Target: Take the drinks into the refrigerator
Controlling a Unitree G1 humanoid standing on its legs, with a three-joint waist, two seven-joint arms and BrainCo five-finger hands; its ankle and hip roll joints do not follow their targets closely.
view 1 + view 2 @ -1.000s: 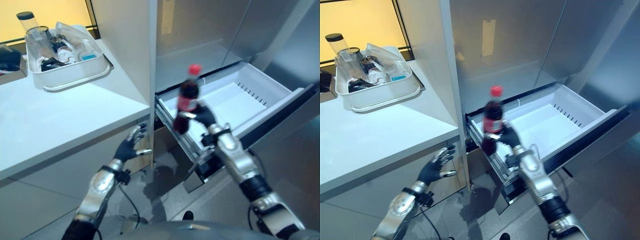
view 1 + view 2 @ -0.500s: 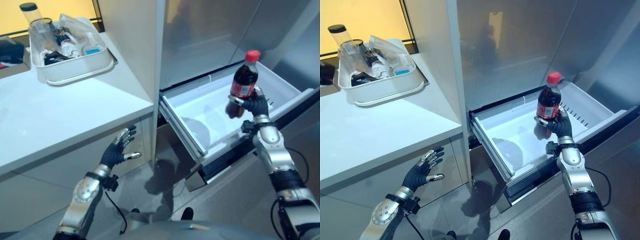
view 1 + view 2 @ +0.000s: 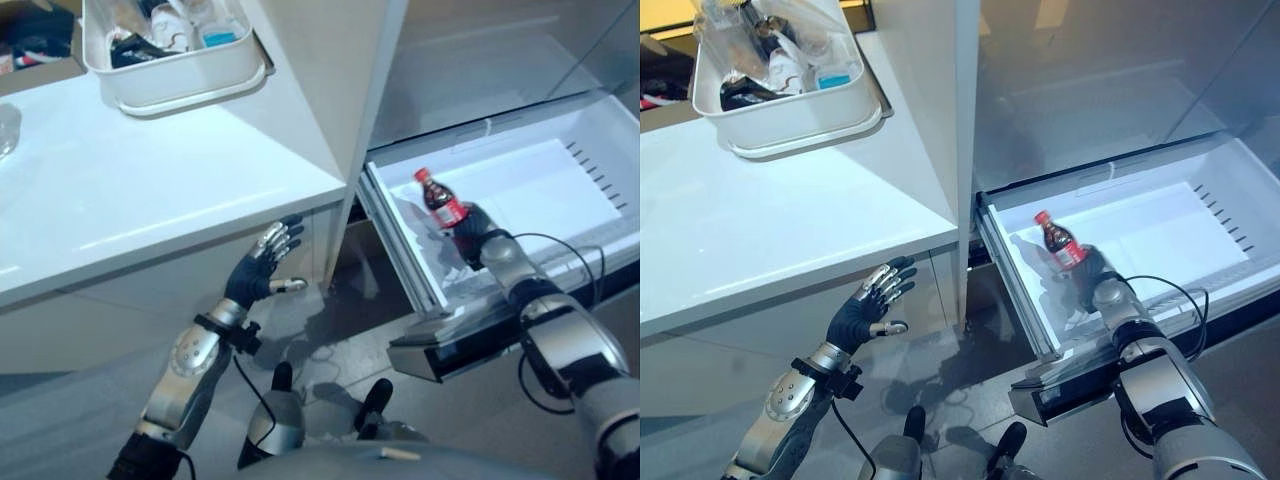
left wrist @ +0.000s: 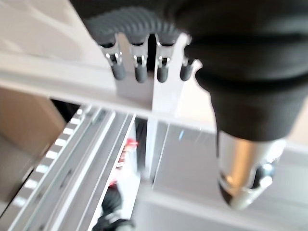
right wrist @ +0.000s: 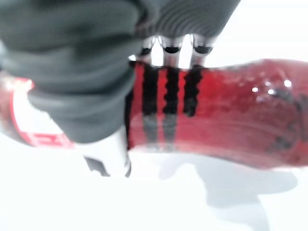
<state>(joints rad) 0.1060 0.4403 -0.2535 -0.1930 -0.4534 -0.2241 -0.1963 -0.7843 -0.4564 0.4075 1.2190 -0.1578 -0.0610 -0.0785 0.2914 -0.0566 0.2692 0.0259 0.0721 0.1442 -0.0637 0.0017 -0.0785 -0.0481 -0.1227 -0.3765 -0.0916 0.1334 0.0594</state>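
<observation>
The right hand [image 3: 470, 238] reaches down into the open fridge drawer [image 3: 540, 190], its fingers curled round the lower body of one cola bottle [image 3: 440, 201]. The bottle is tilted, its red cap pointing up and toward the drawer's left wall, its base low over the white drawer floor; whether it touches the floor cannot be told from the head views. The right wrist view comes in close and adds what they miss: dark fingertips [image 5: 166, 91] seen through the cola below the bottle's red label, the thumb wrapped on the near side, and white drawer floor just past the bottle with a shadow under it.

The left hand [image 3: 258, 272] hovers in front of the white cabinet below the counter [image 3: 150, 190], fingers straight and slightly spread, thumb out to the side, holding nothing. Its own wrist view shows the fingers [image 4: 139, 67] in a row, straight, and beyond them the drawer's rails with a small patch of red from the bottle [image 4: 129, 144].

The head views show one white tub [image 3: 790, 115] at the back of the counter, full of mixed clutter too jumbled to count. One bottle, one drawer and one tub are seen.
</observation>
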